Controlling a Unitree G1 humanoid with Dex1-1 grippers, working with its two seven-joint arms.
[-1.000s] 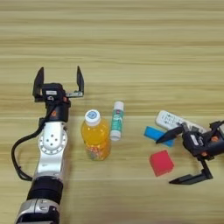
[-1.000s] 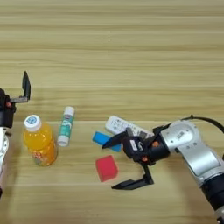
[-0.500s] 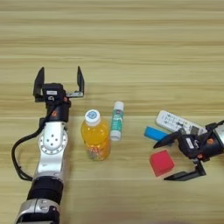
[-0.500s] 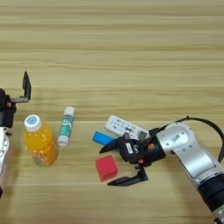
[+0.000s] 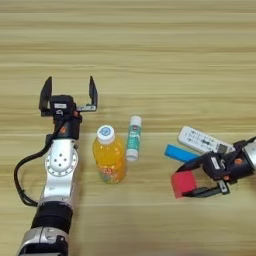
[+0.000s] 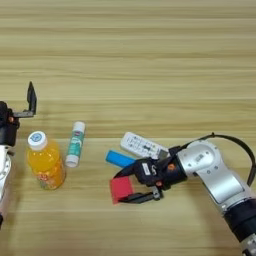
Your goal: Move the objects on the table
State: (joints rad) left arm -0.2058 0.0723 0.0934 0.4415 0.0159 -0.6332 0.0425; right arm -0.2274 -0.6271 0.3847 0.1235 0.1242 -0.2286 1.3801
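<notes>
A red cube (image 5: 183, 184) lies on the table (image 5: 150, 60) at the lower right. My right gripper (image 6: 128, 187) is closing with one black finger along the cube's far side and the other at its near side. Just beyond it lie a flat blue block (image 5: 179, 153) and a white remote control (image 5: 202, 141). An orange juice bottle (image 5: 109, 158) stands left of centre, with a white-and-green glue stick (image 5: 133, 138) lying beside it. My left gripper (image 5: 68, 93) is parked open left of the bottle, holding nothing.
My left forearm (image 5: 59, 175) stretches from the bottom edge up past the bottle's left side. A black cable (image 6: 235, 145) loops over my right arm at the right edge.
My right gripper has slid left and narrowed, from beside the red cube to straddling it. The cube and the other things have stayed put, as has the left arm.
</notes>
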